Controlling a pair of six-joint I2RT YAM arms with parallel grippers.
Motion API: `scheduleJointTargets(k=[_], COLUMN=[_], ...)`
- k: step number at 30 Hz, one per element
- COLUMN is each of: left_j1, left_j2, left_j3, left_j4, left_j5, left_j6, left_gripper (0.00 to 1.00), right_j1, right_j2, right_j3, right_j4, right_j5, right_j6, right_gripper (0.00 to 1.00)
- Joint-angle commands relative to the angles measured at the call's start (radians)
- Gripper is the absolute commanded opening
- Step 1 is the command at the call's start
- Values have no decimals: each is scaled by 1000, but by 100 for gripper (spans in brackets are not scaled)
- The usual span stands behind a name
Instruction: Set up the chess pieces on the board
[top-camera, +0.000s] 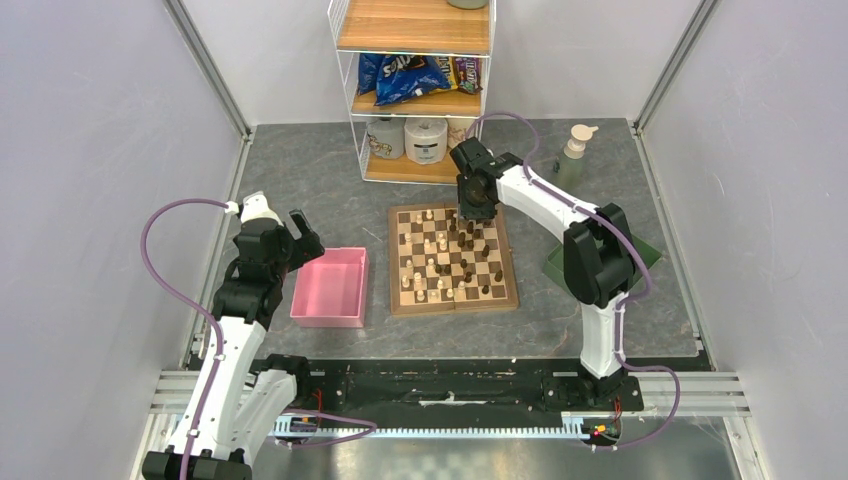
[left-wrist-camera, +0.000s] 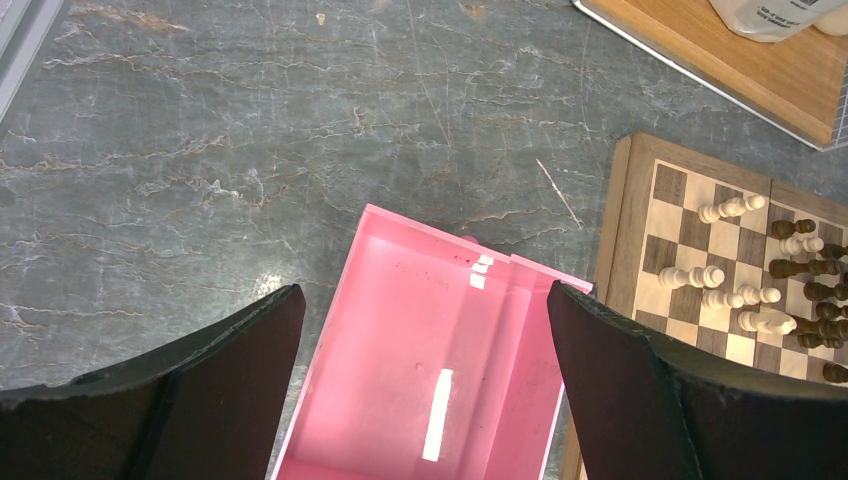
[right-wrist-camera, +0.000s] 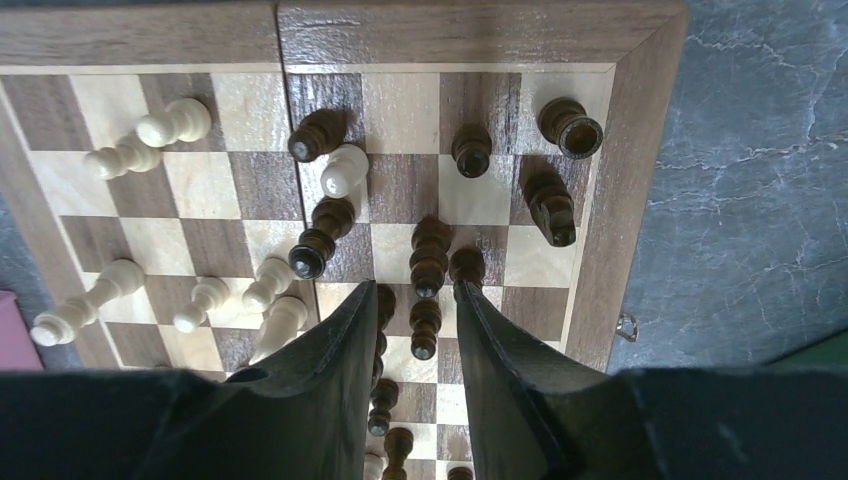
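Right wrist view: the right gripper (right-wrist-camera: 418, 292) hangs low over the board (right-wrist-camera: 400, 30). Its black fingers (right-wrist-camera: 320, 380) are narrowed to a slot that straddles one dark piece (right-wrist-camera: 425, 330), with a sliver of gap on either side, so nothing looks gripped yet. The chess pieces (right-wrist-camera: 430, 255) are small turned wood, smooth and rounded. I judge them light, rigid and easily tipped. A pinch at the waist below the head should hold better than the slick knob, and the neighbours crowd close enough to be knocked. Further out, cream ones (right-wrist-camera: 160, 125) stand upright on the tan-and-brown squares. On the left side, the left gripper (left-wrist-camera: 422, 290) gapes fully open and empty above a glossy pink tray (left-wrist-camera: 400, 330) on the grey veined table (left-wrist-camera: 200, 150).
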Motion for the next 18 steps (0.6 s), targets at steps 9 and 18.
scheduleJointTargets(k=[9,18], left_j1=[-1,-1], left_j2=[-9,-14], left_j3=[16,14], left_j4=[24,24], left_j5=[-8,-11], left_j6=[-26,-26], left_gripper=[99,99], right_j1=[-3,-11], right_j2=[49,66], right_j3=[58,76], right_j4=[-22,-21], right_j5=[-1,-2], right_j6=[-1,-14], right_gripper=[37,26])
